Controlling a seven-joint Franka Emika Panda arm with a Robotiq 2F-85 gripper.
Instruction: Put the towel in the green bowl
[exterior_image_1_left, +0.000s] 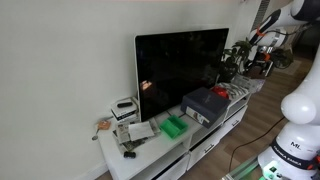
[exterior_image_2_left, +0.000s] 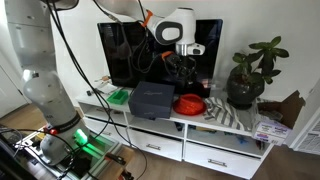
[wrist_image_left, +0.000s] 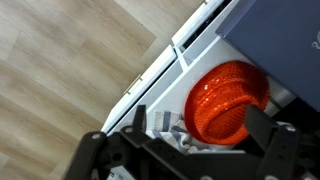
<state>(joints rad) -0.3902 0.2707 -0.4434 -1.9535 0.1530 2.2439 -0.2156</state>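
gripper (exterior_image_2_left: 184, 78) fingers apart, empty, over orange hat (exterior_image_2_left: 190, 103) | striped towel (exterior_image_2_left: 236, 116) flat beside it, plant side | green bowl (exterior_image_2_left: 120, 97) opposite way, beyond dark box (exterior_image_2_left: 150, 98)

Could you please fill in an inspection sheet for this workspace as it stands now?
Surface: white TV cabinet, top crowded.
Job's things: striped towel lies on the cabinet beside a red hat; green container sits at the other end, too small to confirm as a bowl.
Clutter: dark box, potted plant, small items.
Grippers: gripper open, empty, above the red hat.
Cables: black cables hang by the arm.
Surroundings: television, wood floor.
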